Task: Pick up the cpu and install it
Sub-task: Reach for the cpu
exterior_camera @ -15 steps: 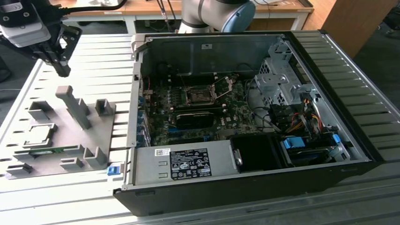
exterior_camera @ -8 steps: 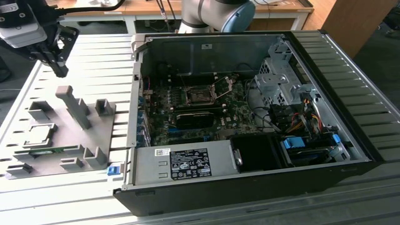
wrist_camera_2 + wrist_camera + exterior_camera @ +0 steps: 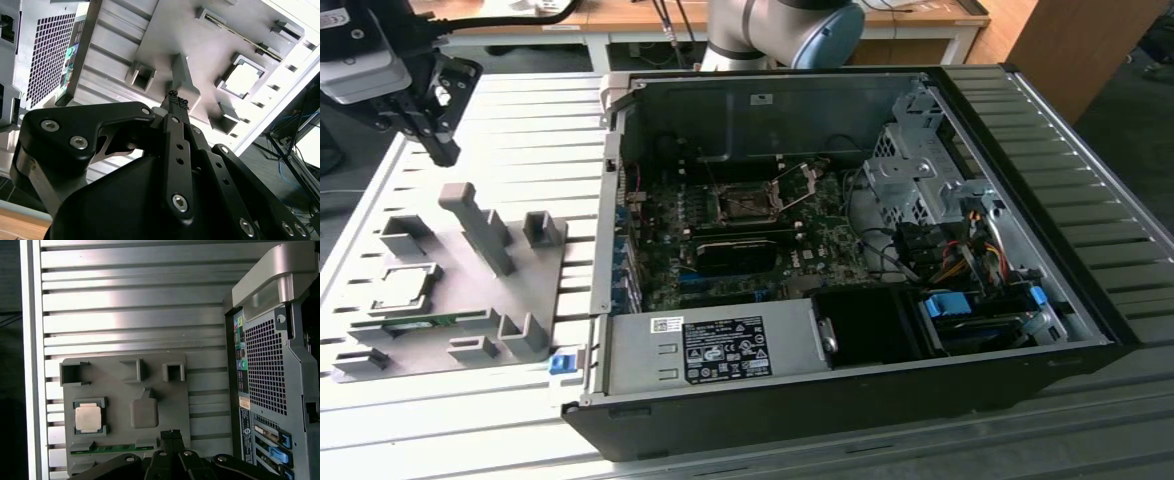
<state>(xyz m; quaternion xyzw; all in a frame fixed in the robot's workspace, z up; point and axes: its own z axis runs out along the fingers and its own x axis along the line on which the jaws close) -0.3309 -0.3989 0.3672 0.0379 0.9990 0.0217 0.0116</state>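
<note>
So the black gripper [image 3: 444, 152] is hanging in the exterior view's upper left, over the far end of the flat grey plastic tray [image 3: 460, 295] with the upright posts and pockets. From what I can see in both wrist views, the jaws [image 3: 171, 433] are pressed together with nothing between them.

The cpu [image 3: 403, 288], that little flat square chip with the shiny silver-grey metal top, is lying flat in its framed pocket on the tray, at the exterior view's left. It isn't picked up yet; the gripper is well apart from it. In the second wrist view the fingertips [image 3: 177, 100] line up with the tall grey post [image 3: 181, 75], and the cpu [image 3: 246, 79] sits off to the side.

The first wrist view shows the cpu [image 3: 89, 417] near the thin green memory strip [image 3: 120, 447].

The open black computer case [image 3: 854, 400] takes up the middle of the exterior view, dark square metal-framed socket [image 3: 747, 205] sitting empty on the green motherboard.
</note>
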